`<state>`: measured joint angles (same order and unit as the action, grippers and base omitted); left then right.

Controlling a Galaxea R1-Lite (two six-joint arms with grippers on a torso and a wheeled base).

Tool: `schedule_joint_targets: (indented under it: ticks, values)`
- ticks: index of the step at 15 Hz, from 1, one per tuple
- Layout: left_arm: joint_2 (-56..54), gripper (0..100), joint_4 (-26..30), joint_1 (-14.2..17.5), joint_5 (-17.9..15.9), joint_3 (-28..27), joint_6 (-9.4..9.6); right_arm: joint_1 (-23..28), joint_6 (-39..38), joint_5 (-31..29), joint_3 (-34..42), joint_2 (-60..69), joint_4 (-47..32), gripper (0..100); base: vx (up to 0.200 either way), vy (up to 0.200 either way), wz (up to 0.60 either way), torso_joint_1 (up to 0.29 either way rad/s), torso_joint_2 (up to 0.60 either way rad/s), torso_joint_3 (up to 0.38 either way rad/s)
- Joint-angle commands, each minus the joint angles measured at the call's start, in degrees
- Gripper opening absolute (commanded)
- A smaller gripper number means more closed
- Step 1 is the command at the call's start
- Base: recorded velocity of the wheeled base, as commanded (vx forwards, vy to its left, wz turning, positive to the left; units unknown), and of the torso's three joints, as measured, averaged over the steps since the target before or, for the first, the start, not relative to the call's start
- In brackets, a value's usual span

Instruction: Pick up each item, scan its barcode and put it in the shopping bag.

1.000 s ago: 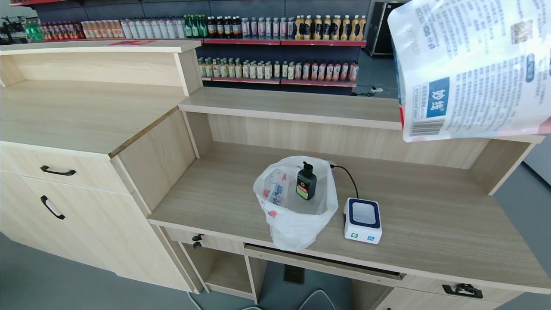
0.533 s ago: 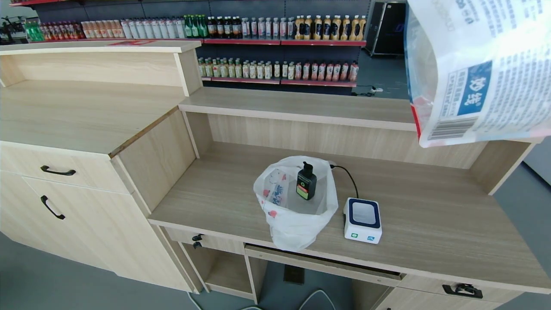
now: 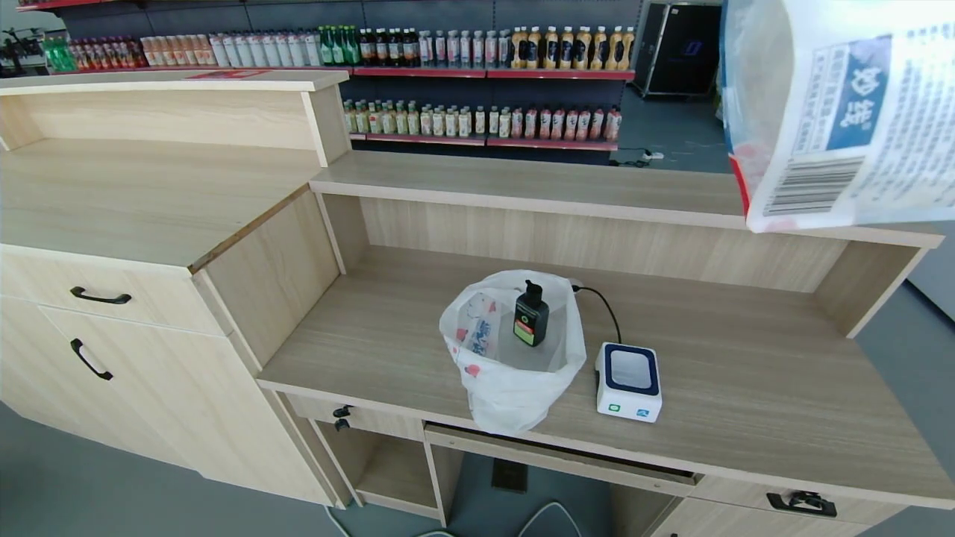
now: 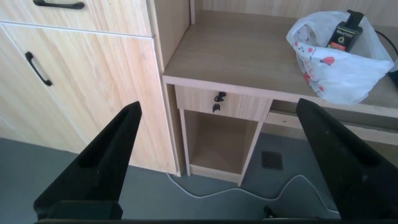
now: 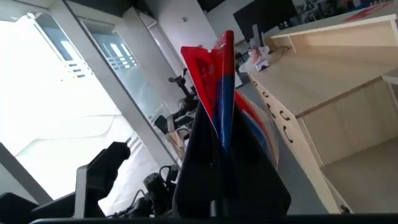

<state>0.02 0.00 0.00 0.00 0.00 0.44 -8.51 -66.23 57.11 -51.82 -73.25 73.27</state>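
A large white snack bag (image 3: pixel 843 112) with a blue label hangs high at the right, close to the head camera, its barcode (image 3: pixel 813 185) on the lower corner. My right gripper (image 5: pixel 219 146) is shut on the snack bag's red and blue edge (image 5: pixel 219 81). On the desk stands the white shopping bag (image 3: pixel 515 358), open, with a black pump bottle (image 3: pixel 531 317) inside. Just right of it sits the white barcode scanner (image 3: pixel 629 380). My left gripper (image 4: pixel 217 165) is open and holds nothing, well above desk height in front of the desk's left end; the shopping bag (image 4: pixel 339 62) lies beyond it.
The scanner's black cable (image 3: pixel 606 306) runs back behind the bag. A taller counter (image 3: pixel 149 194) with drawers rises at the left, and a raised ledge (image 3: pixel 507 183) borders the desk's back. Shelves of drink bottles (image 3: pixel 477 48) line the far wall.
The snack bag has moved right and slightly up in the head view and has tilted, so its barcode now sits further right. Shopping bag, bottle and scanner have not moved.
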Motion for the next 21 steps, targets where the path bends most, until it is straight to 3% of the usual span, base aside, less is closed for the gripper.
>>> schedule_joint_targets:
  ticks: [1,5,10,17,21]
  values:
    - [0.0,100,0.0,0.0,0.0,0.0,0.00,0.6,0.0,-1.0,3.7,4.0,-3.3,0,0.000,0.000,0.00,0.000,0.00,0.000]
    - [0.0,100,0.0,0.0,0.0,0.0,0.00,0.2,0.1,-7.8,10.7,9.2,-7.4,0,0.000,0.000,0.00,0.000,0.00,0.000]
    - [0.0,100,0.0,0.0,0.0,0.0,0.00,-0.1,0.3,-12.2,14.0,12.7,-14.2,0,0.000,0.000,0.00,0.000,0.00,0.000]
    - [0.0,100,0.0,0.0,0.0,0.0,0.00,-10.2,-0.1,-15.1,15.8,13.9,-13.9,0,0.000,0.000,0.00,0.000,0.00,0.000]
    - [0.0,100,0.0,0.0,0.0,0.0,0.00,-12.6,-0.6,-15.1,16.5,15.0,-14.2,0,0.000,0.000,0.00,0.000,0.00,0.000]
